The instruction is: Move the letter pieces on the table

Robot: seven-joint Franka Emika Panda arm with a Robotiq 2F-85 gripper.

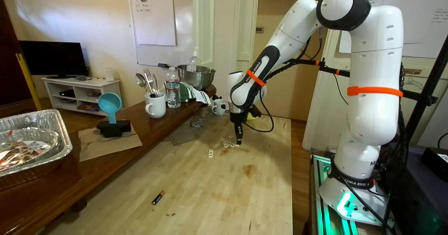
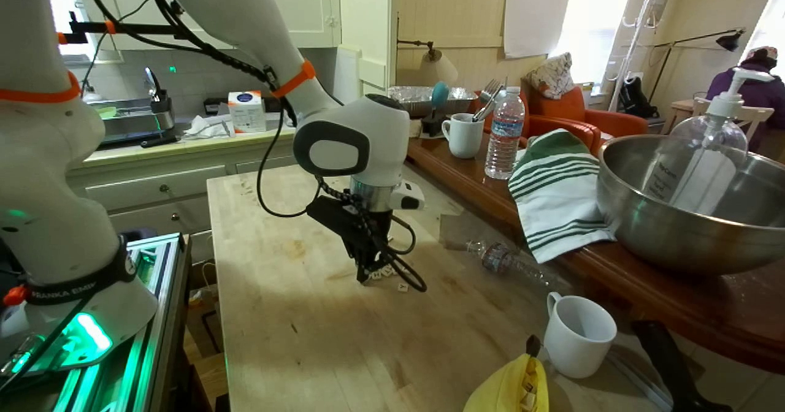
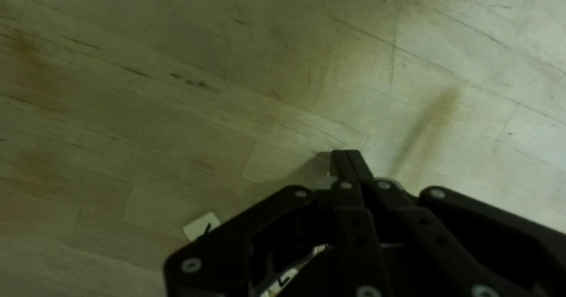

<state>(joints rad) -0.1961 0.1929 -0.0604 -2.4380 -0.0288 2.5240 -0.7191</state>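
Observation:
The letter pieces (image 1: 226, 143) are tiny whitish tiles in a loose cluster on the light-wood table (image 1: 210, 189). A short row of tiles (image 1: 210, 153) lies apart from the cluster. My gripper (image 1: 239, 142) points down right beside the cluster, low over the table. In an exterior view a single tile (image 2: 403, 287) lies near the gripper (image 2: 363, 278). In the wrist view the fingertips (image 3: 346, 153) are pressed together with nothing seen between them. One tile (image 3: 202, 225) shows left of the gripper there, and more tiles (image 3: 283, 281) are partly hidden behind the finger linkage.
A battery (image 1: 158, 197) lies on the table. A raised dark-wood counter (image 1: 119, 158) runs along one side, bearing a mug of cutlery (image 1: 155, 105) and a steel bowl (image 2: 705, 234). A white mug (image 2: 579, 338), yellow pouch (image 2: 512, 387) and lying plastic bottle (image 2: 500, 257) stand near the table's end.

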